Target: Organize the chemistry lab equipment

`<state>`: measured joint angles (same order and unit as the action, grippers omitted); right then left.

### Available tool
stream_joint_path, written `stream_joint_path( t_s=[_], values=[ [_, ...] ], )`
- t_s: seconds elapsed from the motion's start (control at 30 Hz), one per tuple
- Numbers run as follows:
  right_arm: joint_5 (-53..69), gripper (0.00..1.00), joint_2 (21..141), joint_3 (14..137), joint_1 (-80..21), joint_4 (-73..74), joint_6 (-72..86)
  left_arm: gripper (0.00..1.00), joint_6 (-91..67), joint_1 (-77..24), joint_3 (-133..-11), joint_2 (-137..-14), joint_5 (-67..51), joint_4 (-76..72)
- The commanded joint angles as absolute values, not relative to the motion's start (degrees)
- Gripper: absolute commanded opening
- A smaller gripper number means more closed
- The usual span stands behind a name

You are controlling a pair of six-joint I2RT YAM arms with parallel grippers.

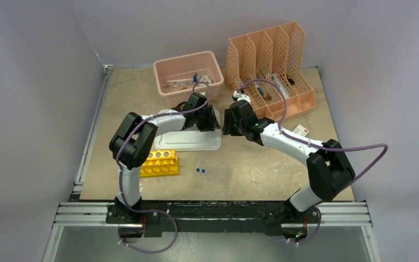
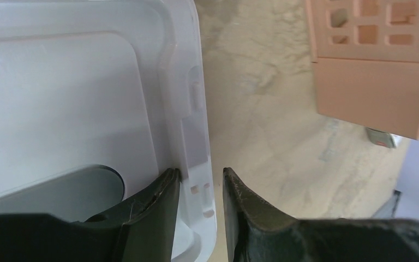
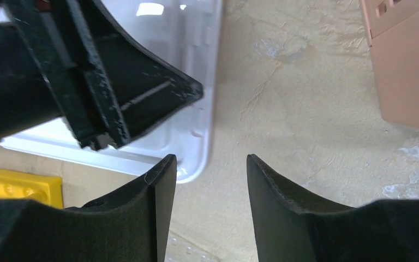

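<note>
Your left claw [image 2: 201, 172] has its fingers apart, straddling the right-hand rim of the pale grey lid [image 2: 60, 98]. The inner finger [image 2: 161, 204] sits over the lid's surface and against the rim, while the outer finger [image 2: 240, 207] stands just off the edge, so you are around the rim rather than clamped on it. The lid lies flat on the counter [image 1: 262, 164], in front of the pink tub [image 1: 185, 57].

Your right claw [image 3: 209, 158] is spread wide with nothing between its fingers. It hangs over bare counter just beside the lid's near right corner, and the two claws face each other closely across that edge.

You will find the yellow test-tube rack [image 1: 161, 162] lying on the counter near the left arm, just in front of the lid's left end. The clear plastic tray [image 1: 218, 173] sits to the rack's right, apart from it, with two blue-capped vials [image 1: 199, 171] at its left side. The metal tongs [image 1: 177, 83] lie inside the pink tub, too small for you to read in detail. The peach file holder [image 1: 267, 54] stands at the far right, beside the tub, with a few small items in its slots
</note>
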<state>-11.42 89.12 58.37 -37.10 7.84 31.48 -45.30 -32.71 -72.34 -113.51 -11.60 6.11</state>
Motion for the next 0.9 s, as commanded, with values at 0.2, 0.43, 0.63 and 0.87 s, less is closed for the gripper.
stream_joint_path(
  t_s=[0.2, 0.43, 0.63, 0.87],
  values=[
    [-13.69, 0.54, 91.43, 59.80, -37.06, 8.92, 33.43, 0.42, -47.02, -32.79, -75.62, -107.45, -13.77, 1.90],
    [-12.68, 0.55, 99.02, 65.18, -37.59, 13.37, 32.84, 0.47, -43.48, -27.92, -72.68, -95.99, 8.52, 16.07],
    [-13.59, 0.53, 105.87, 72.73, -39.20, 20.13, 33.69, 0.50, -42.59, -23.50, -69.49, -89.53, 13.05, 21.21],
    [-13.86, 0.51, 107.65, 76.34, -40.06, 28.16, 34.69, 0.67, -41.97, -22.28, -66.62, -86.61, 13.88, 24.66]
  ],
)
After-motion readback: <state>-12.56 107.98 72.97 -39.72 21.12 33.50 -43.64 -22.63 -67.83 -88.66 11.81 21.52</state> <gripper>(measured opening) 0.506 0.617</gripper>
